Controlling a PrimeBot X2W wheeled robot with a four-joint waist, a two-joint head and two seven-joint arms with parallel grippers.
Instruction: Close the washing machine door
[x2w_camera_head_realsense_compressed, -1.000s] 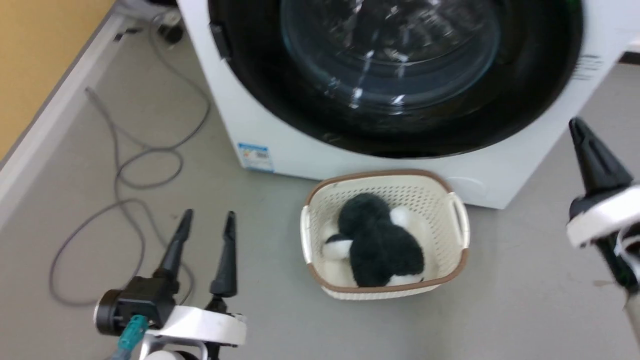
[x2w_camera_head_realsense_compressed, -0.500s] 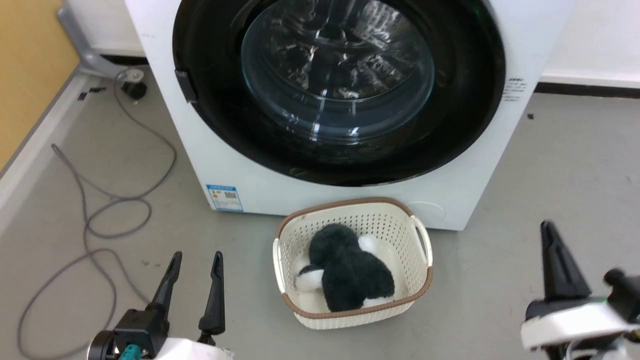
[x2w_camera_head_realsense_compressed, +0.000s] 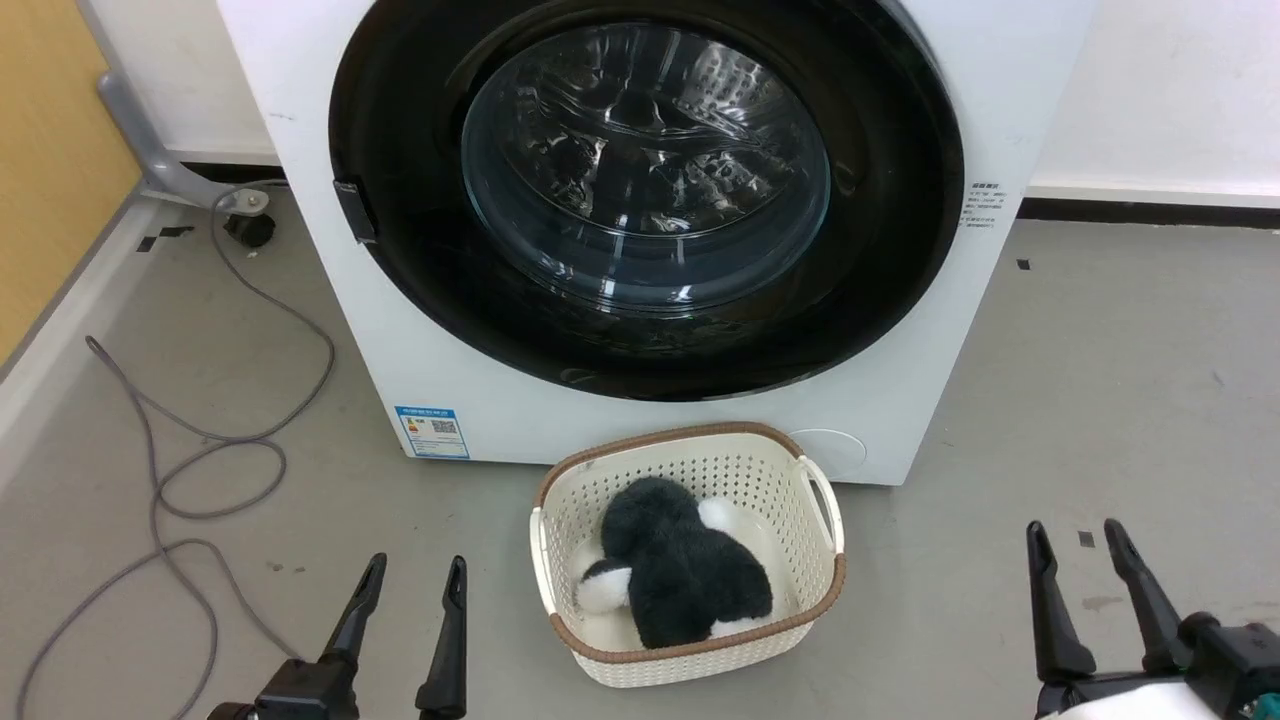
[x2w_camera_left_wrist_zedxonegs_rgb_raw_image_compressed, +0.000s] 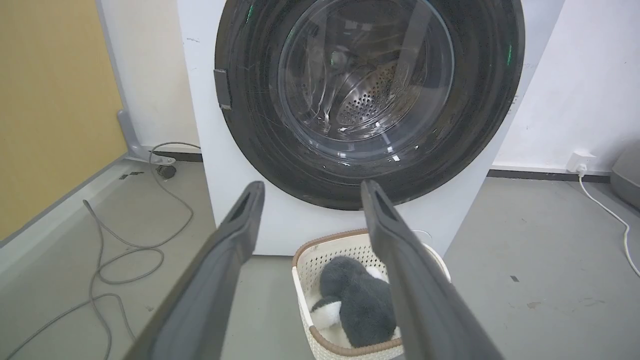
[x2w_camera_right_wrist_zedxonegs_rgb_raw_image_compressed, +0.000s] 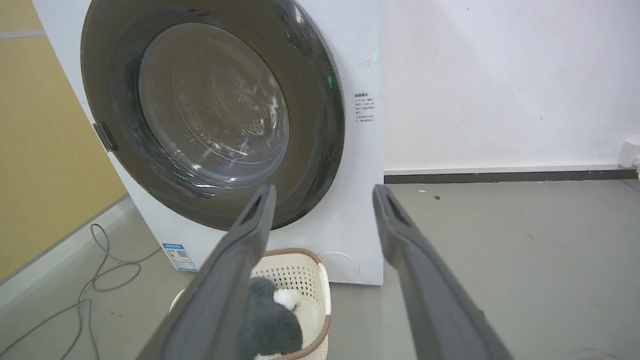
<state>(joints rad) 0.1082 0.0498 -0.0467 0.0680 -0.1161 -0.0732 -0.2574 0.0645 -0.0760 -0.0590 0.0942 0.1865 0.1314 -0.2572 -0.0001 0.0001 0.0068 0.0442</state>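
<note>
Nearest the robot, the right gripper (x2w_camera_head_realsense_compressed: 1072, 530) has come down from where it stood a second ago, raised beside the machine's right edge; it now sits low at the lower right, level with the left gripper (x2w_camera_head_realsense_compressed: 418, 565), and both have their fingers spread with nothing between them; the whole head view has also shifted, so the camera has pulled back, and the machine itself has not moved. Just ahead, between the two grippers, a cream basket (x2w_camera_head_realsense_compressed: 690, 433) stands on the grey floor (x2w_camera_head_realsense_compressed: 1100, 350) holding a black-and-white plush toy (x2w_camera_head_realsense_compressed: 680, 575); it sits close against the foot of the white washing machine (x2w_camera_head_realsense_compressed: 420, 380). Behind it the washing machine door (x2w_camera_head_realsense_compressed: 645, 200) lies flush in the machine's front, its glossy black rim seated all round and the glass bowl facing out; I judge the door shut and the arms retreating, so the task looks complete. Further left a grey cable (x2w_camera_head_realsense_compressed: 331, 350) loops over the floor toward a yellow panel (x2w_camera_head_realsense_compressed: 40, 150); a white wall (x2w_camera_head_realsense_compressed: 1150, 90) closes the room behind.
</note>
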